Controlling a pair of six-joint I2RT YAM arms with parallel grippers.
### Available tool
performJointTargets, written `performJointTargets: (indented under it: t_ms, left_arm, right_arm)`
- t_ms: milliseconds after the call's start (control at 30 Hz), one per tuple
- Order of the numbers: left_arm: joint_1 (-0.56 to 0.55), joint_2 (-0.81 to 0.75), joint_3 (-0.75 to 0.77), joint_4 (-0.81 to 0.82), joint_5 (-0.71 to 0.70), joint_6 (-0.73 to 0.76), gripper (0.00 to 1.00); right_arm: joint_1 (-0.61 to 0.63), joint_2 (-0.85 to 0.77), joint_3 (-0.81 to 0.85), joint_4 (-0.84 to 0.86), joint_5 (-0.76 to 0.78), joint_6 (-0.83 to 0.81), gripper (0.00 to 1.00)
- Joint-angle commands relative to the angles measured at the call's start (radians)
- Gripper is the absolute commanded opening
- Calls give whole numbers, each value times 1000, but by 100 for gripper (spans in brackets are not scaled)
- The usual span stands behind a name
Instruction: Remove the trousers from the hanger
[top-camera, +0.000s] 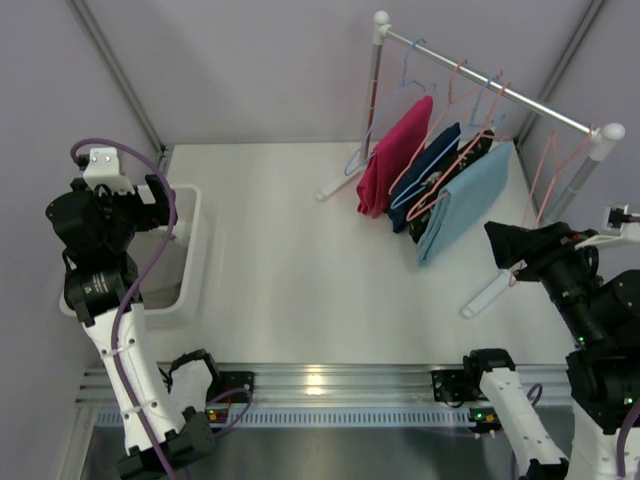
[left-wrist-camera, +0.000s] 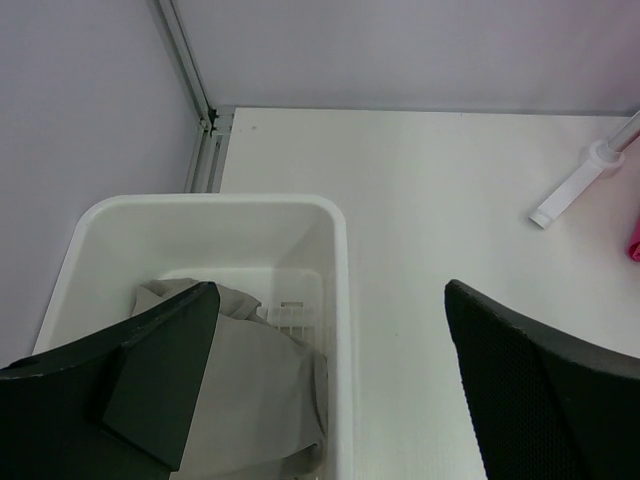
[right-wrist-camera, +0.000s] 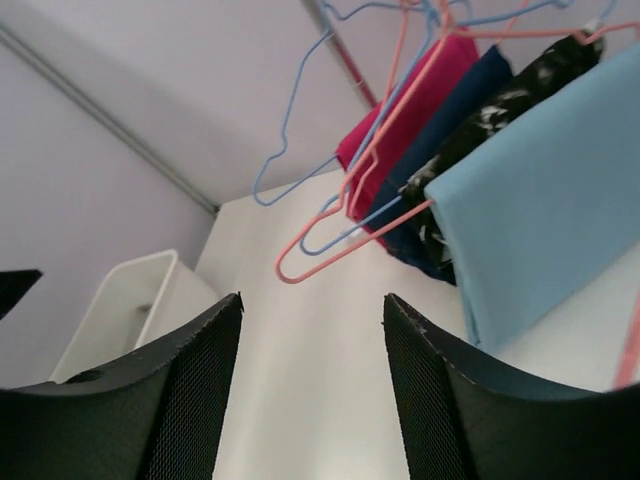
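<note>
Sky-blue trousers (top-camera: 468, 195) folded over a pink hanger (right-wrist-camera: 360, 246), upper right of the top view, last in a row on the rack (top-camera: 490, 85) beside dark patterned, navy and magenta garments. Light grey trousers (left-wrist-camera: 250, 390) lying in the white bin (top-camera: 197, 250) at left. Right pincer (right-wrist-camera: 312, 310) released and empty, near the blue pair; left pincer (left-wrist-camera: 325, 300) released above the bin. Likely risk: tugging the cloth sideways, dragging the hanger off the rail or tipping the rack on the worktop (top-camera: 300, 260).
</note>
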Motion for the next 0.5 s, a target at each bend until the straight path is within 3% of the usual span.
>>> performJointTargets:
  t_ms: [0,200,467]
  left_arm:
    - [6,0,14,30,17,-25,99]
    - [5,-12,-5,21,-7,-11,99]
    - [5,-26,-32,30,-26,-14,99]
  right_arm:
    - [-12,108,-13,85,-208,111,57]
    - [-6,267,-72,260,-239,307,53]
    - [71,450,-13,379,-21,349,47]
